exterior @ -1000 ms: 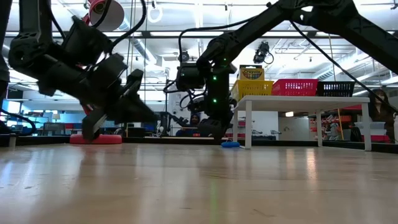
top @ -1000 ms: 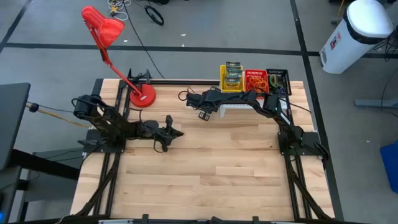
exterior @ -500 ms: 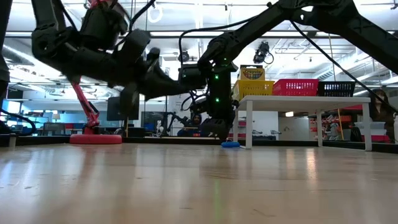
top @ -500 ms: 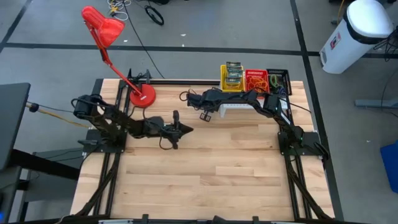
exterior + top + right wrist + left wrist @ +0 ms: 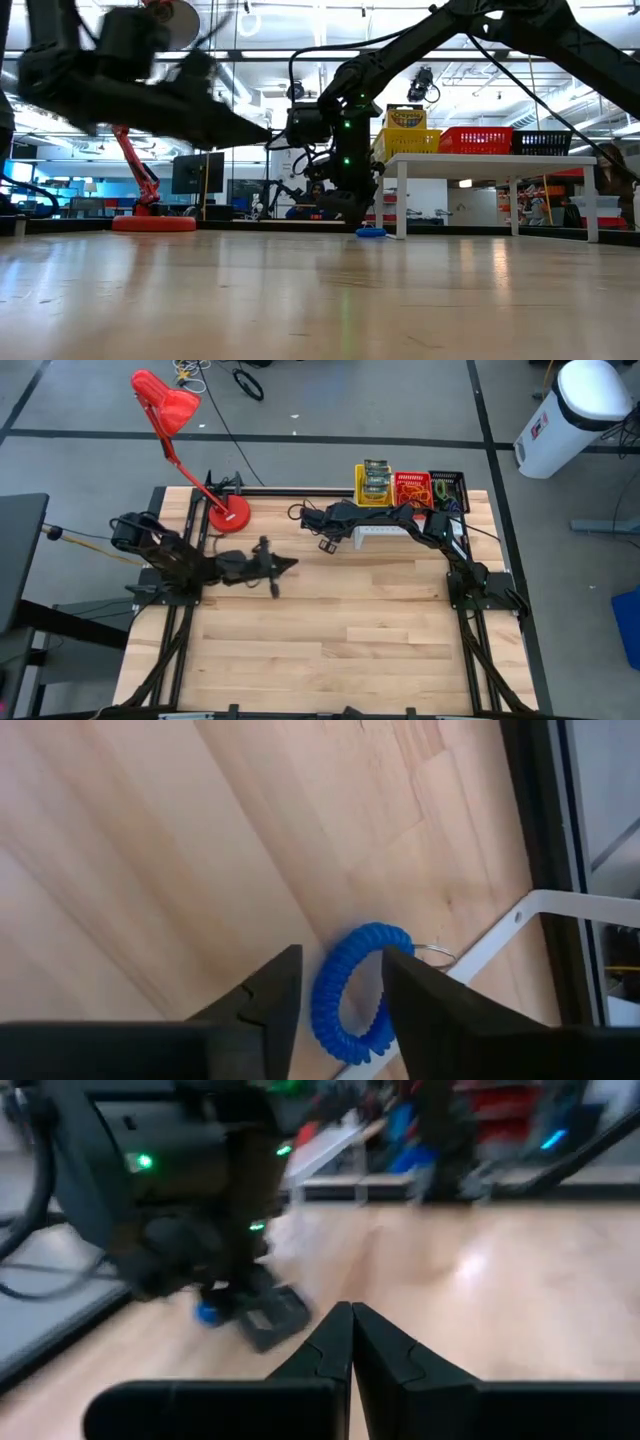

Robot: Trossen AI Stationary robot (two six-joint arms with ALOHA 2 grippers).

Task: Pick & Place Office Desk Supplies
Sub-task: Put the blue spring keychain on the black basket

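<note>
A blue coiled loop [image 5: 355, 990] with a small metal ring lies on the wooden table beside the leg of a low white stand [image 5: 385, 532]; it also shows in the low view [image 5: 370, 233]. My right gripper [image 5: 340, 965] is open, slants down over the loop, and has one finger on each side of its near part. On the stand are a yellow basket [image 5: 372, 485] with crayon boxes [image 5: 405, 118], a red basket [image 5: 411, 490] with coloured loops and a black basket [image 5: 446, 487]. My left gripper [image 5: 352, 1320] is shut and empty. It hovers level over the table's left middle [image 5: 285, 564]. My right gripper slants down from above, its fingers on either side of the blue loop's near arc [image 5: 330, 1010]. The loop lies flat on the table. I cannot tell whether a finger touches it.
A red desk lamp stands on its round base [image 5: 229, 515] at the far left of the table. The white stand's leg [image 5: 520, 925] is close beside the blue loop. Bare wood [image 5: 340, 630] stretches across the near half of the table.
My left gripper has risen from a downward tilt to level, has rolled about its own long line, and has stayed shut. My right arm has kept its place over the blue loop, which has not shifted.
</note>
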